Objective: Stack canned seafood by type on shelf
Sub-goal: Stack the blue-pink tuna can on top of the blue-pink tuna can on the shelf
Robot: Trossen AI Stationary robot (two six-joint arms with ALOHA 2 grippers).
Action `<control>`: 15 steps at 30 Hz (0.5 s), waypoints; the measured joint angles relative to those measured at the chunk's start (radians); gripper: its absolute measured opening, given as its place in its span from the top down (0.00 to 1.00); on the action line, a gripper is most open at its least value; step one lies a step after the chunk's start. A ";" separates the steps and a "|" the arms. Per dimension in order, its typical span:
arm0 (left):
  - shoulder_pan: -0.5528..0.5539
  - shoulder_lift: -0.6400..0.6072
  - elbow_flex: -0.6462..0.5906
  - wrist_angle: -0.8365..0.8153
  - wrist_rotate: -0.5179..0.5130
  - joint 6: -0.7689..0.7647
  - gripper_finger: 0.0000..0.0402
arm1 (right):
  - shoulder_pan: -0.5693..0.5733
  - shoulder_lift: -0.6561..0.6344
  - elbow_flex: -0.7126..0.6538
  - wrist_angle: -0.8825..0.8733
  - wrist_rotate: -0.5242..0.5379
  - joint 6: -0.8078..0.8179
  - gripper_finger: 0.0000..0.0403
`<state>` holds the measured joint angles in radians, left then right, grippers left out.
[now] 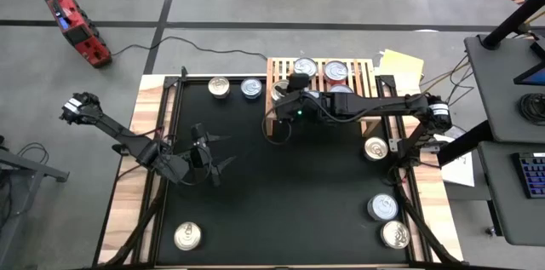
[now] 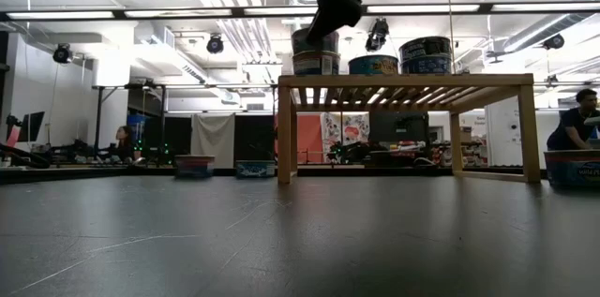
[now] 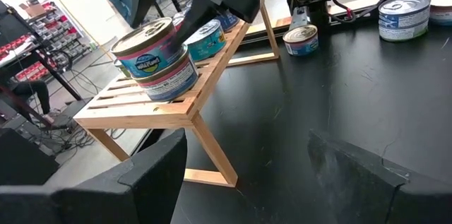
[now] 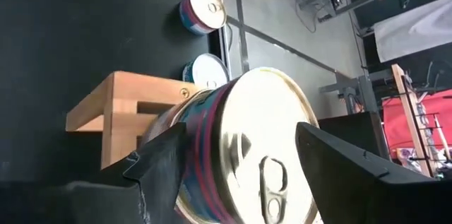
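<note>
High view: loose cans [image 1: 219,87] flank shelf [image 1: 276,72].

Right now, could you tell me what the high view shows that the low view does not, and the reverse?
Only the high view shows some of the loose cans on the black mat, such as one near its front left corner, and the open left gripper. Only the low view shows the shelf's legs and people in the room behind. Both show the wooden shelf, cans on it, and the right gripper over its end.
</note>
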<state>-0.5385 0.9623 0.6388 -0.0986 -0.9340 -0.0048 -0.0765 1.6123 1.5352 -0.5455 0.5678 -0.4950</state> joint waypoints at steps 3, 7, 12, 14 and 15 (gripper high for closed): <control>0.000 0.000 0.000 0.000 0.000 0.000 0.31 | 0.005 -0.005 0.003 0.008 0.000 0.002 0.36; 0.000 0.000 0.000 0.000 0.000 -0.005 0.31 | 0.037 -0.015 0.035 -0.004 0.000 0.052 0.36; 0.000 0.000 0.000 0.000 0.001 -0.015 0.31 | 0.104 -0.031 0.058 -0.056 -0.001 0.153 0.40; 0.000 0.000 0.000 0.000 0.001 -0.019 0.31 | 0.136 -0.037 0.063 -0.101 -0.010 0.210 0.42; 0.000 0.000 -0.001 0.001 0.001 -0.022 0.31 | 0.151 -0.041 0.064 -0.131 -0.031 0.238 0.43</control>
<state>-0.5385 0.9623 0.6381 -0.0979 -0.9329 -0.0264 0.0744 1.5709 1.5989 -0.6769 0.5373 -0.2565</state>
